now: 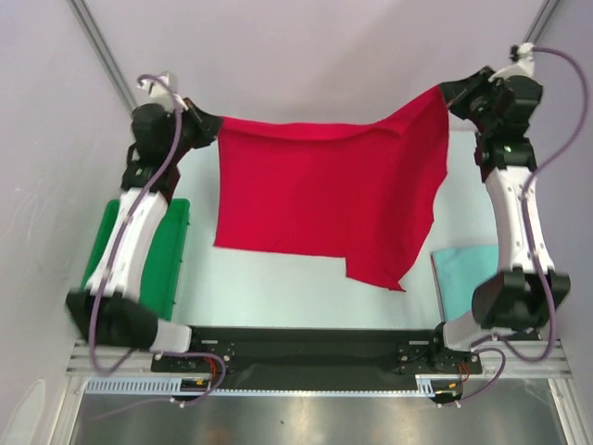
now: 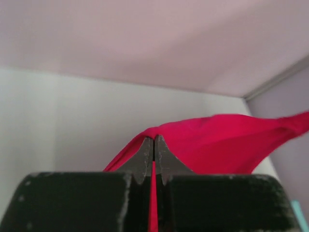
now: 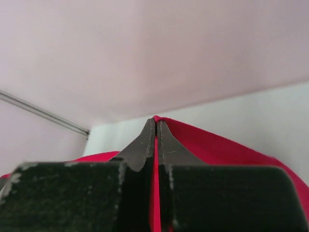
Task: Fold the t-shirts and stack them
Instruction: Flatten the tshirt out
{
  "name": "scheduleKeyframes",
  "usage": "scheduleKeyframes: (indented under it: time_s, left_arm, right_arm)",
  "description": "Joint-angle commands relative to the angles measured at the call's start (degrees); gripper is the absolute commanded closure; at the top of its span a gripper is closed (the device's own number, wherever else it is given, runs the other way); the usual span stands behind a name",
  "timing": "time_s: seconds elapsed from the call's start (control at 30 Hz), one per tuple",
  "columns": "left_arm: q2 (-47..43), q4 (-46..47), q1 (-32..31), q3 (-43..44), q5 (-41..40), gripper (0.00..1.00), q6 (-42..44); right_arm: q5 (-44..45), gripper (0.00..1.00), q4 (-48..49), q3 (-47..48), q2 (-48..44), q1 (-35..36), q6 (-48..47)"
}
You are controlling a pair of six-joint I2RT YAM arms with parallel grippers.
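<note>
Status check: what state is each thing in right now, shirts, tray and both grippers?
red shirt: unfolded, hanging in the air, stretched between both grippers.
teal shirt: folded, lying flat at near right.
tray: lying flat at left, partly hidden.
left gripper: shut on red shirt.
right gripper: shut on red shirt.

White shells, black joints and purple cables [image 1: 171, 139] cover both arms [image 1: 130, 241]; the left gripper [image 2: 154, 140] and right gripper [image 3: 156, 121] are black with tapered fingers [image 2: 145, 157].

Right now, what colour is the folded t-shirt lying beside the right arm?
The folded t-shirt is pale teal, best seen in the top external view.
</note>
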Motion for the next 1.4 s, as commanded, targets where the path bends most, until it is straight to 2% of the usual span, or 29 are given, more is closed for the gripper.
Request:
scheduleKeyframes:
  time_s: [0.0,0.13,0.27,0.4,0.57,0.77,0.93,1.07,1.2,1.33,1.37]
  left_arm:
    - [-15.2,-0.4,-3.2,-1.6,0.3,1.0,-1.5]
    - [-26.2,-5.4,-3.3,2.4,-3.6,1.0,-0.9]
    - [-31.1,-9.6,-3.3,13.8,-4.7,1.0,1.1]
    - [-35.6,-12.1,-3.3,19.1,-3.2,1.0,1.8]
    - [-42.5,-14.2,-3.3,21.6,-5.3,1.0,2.9]
    - [-42.8,-16.0,-3.3,24.9,-7.8,1.0,4.9]
    - [-41.6,-14.2,-3.3,18.1,-10.0,1.0,6.6]
    - [-40.4,-8.9,-3.3,3.4,-13.0,1.0,8.2]
    - [-36.4,-1.0,-3.3,-8.4,-13.8,1.0,9.8]
    - [-29.2,7.3,-2.7,-17.4,-15.5,1.0,11.9]
    - [-25.0,12.5,-2.3,-20.6,-15.6,1.0,12.5]
  right_arm:
    - [2.3,1.0,4.8,-0.2,-10.6,-1.0,0.7]
    - [4.3,1.0,5.8,-0.4,-19.9,-1.3,1.0]
    - [6.0,1.0,8.5,-0.5,-28.7,-1.4,0.1]
    - [7.7,1.0,9.9,-0.6,-37.8,-1.4,-1.0]
    - [7.6,1.0,10.4,2.0,-42.3,-1.3,-2.1]
    - [6.5,1.0,11.3,4.1,-41.9,0.0,-1.4]
    - [5.3,1.0,13.7,-0.5,-38.7,0.1,0.5]
    - [4.3,1.0,17.0,-6.9,-34.7,0.2,2.7]
    - [4.3,1.0,19.4,-13.1,-28.2,1.8,2.3]
    - [5.3,1.0,23.5,-19.1,-19.9,4.2,-0.3]
    - [5.3,1.0,24.4,-19.7,-18.0,4.6,-1.5]
